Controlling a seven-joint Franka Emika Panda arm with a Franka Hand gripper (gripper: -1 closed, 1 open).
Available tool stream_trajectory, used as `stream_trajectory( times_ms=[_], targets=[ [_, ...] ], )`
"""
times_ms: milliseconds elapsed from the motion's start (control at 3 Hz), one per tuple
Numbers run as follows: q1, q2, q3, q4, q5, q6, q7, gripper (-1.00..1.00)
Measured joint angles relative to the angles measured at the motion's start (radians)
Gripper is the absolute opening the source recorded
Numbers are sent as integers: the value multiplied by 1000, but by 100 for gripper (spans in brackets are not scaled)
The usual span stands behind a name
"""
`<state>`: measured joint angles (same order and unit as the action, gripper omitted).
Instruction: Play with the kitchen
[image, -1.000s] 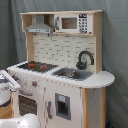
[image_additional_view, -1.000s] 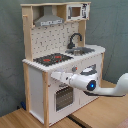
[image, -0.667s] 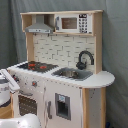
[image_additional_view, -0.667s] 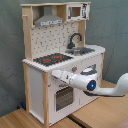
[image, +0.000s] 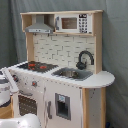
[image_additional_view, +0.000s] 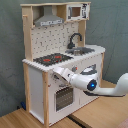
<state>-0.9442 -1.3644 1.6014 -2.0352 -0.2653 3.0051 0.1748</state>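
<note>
One kitchen (image: 65, 75): we see it upright before a grey curtain (image: 115, 50).
Gripper (image_additional_view: 54, 73): at the front panel below the hob (image_additional_view: 50, 59); finger spacing we cannot tell.

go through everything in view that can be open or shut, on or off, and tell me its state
Oven door with dark window on the white and light-wood toy kitchen: shut.
Small white microwave door: shut.
Lower white cabinet door with dark panel: shut.
Black curved faucet: upright over the sink, no water visible.
Robot end effector: at the kitchen's front edge below the hob.
</note>
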Motion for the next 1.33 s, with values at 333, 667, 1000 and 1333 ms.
stream_trajectory(
  times_ms=[333, 667, 1000, 1333],
  targets=[
    [1, 0, -1, -2, 0, 5, 109, -100],
    [1, 0, -1, -3, 0, 6, 217, -100],
    [2, 0, -1, -3, 0, 6, 321, -100],
    [2, 0, -1, -3, 0, 6, 422, -100]
  ],
)
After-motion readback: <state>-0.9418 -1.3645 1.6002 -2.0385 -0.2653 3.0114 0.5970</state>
